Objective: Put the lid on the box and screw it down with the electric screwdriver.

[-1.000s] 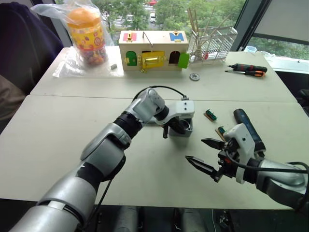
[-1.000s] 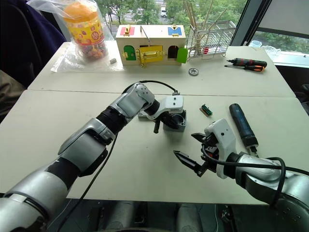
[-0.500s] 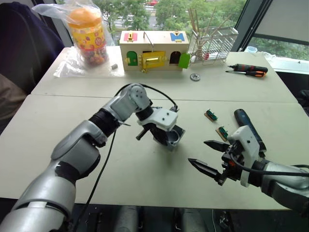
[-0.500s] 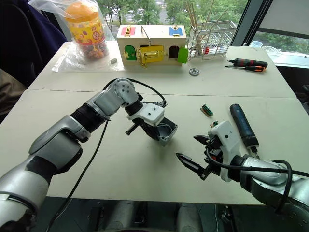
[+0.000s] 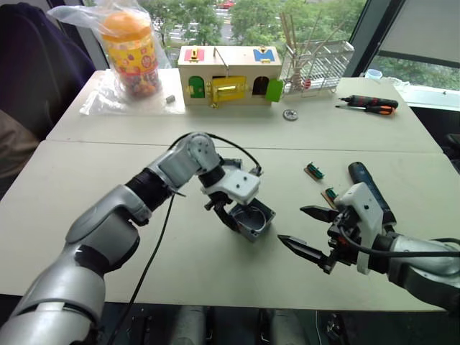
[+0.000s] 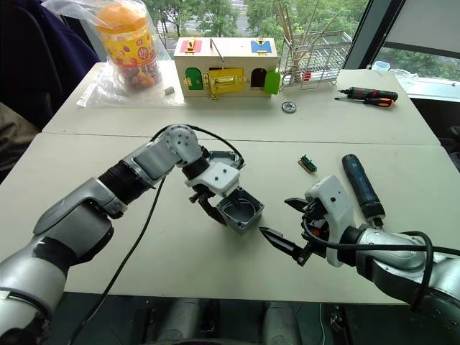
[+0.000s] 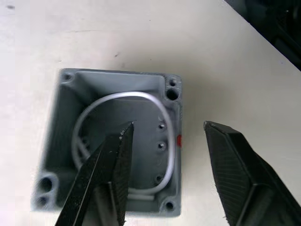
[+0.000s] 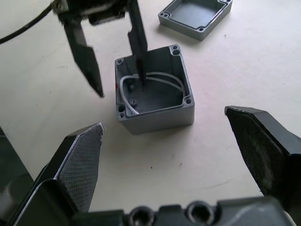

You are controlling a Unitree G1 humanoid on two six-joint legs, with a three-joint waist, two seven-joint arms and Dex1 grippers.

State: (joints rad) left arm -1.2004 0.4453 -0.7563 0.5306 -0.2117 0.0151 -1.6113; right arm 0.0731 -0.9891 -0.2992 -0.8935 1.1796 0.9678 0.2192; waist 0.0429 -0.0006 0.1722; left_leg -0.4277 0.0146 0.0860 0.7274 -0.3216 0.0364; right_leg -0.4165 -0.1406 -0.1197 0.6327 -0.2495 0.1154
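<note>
The grey box (image 5: 253, 220) stands upright on the table, open side up, with a white wire loop inside. My left gripper (image 7: 168, 124) is open over it. One finger is down inside the box (image 8: 153, 92) and the other outside its wall, and neither touches it. The grey lid (image 8: 195, 14) lies flat on the table just beyond the box. My right gripper (image 5: 291, 224) hovers wide open and empty just to the right of the box. The dark electric screwdriver (image 6: 358, 184) lies on the table behind the right gripper.
At the back stand a wooden box with coloured doors (image 5: 228, 75), an orange jar in a plastic bag (image 5: 129, 50) and a wire rack (image 5: 316, 61). A black-and-orange hand screwdriver (image 5: 370, 104), a metal disc (image 5: 290, 114) and small green parts (image 5: 313, 171) lie on the right.
The left gripper carried the box, tilted in the air, toward the table's front. The box now stands level on the table and the fingers have opened off its wall. The right gripper barely moved.
</note>
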